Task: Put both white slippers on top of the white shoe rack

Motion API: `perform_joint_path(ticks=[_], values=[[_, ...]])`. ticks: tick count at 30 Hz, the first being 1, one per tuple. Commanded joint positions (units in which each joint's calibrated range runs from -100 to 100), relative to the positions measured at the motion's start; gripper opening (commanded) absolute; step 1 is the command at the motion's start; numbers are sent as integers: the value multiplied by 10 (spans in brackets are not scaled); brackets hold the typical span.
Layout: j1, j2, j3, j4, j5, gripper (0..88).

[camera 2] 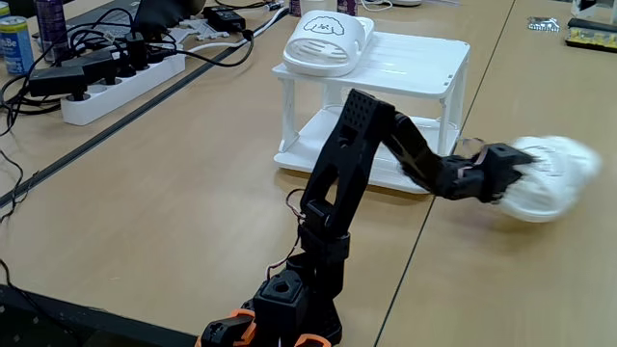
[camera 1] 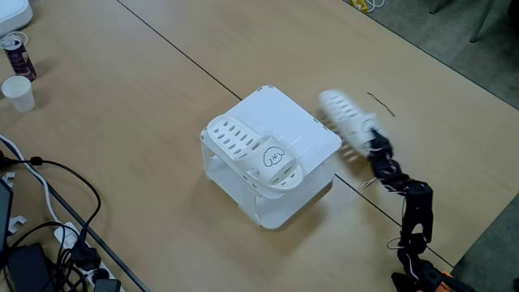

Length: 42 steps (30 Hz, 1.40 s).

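Rack: the white shoe rack (camera 1: 276,130) stands on the bench (camera 1: 146,105), with a flat top panel and open sides.
First slipper: one white slipper (camera 1: 255,154) lies on the rack top, along its left part in the fixed view from above, the cartoon face at the toe end; in the low fixed view it sits at the near-left corner (camera 2: 328,43).
Second slipper: the other white slipper (camera 1: 345,118) is in the air just beside the right edge of the rack, blurred in both fixed views, so it is probably moving.
Jaws: the gripper (camera 2: 516,173) is at the end of the arm (camera 2: 352,164), and the jaws seem to pinch one end of this second slipper; the blur hides the exact contact.
Slipper relative to jaws: the slipper extends away from the jaws, its long axis continuing roughly the line of the forearm, toward the upper left in the view from above.
Key relation: the free half of the rack top lies to the left of the held slipper in the view from above, near but not under it.
Judgement: the next move needs to carry the slipper sideways over the free half, parallel with the first one, and then release it.
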Motion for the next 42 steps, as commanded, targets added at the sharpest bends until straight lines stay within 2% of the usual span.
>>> perform_joint_path(ticks=[1,5,12,18,26,35,42], values=[[48,-121,-53,1,4,7],[50,-201,-48,24,4,7],[19,-348,-56,178,4,7],[-49,-433,-86,283,4,7],[-160,-440,-223,447,4,7],[-255,-437,-242,496,4,7],[-268,-386,-274,496,4,7]])
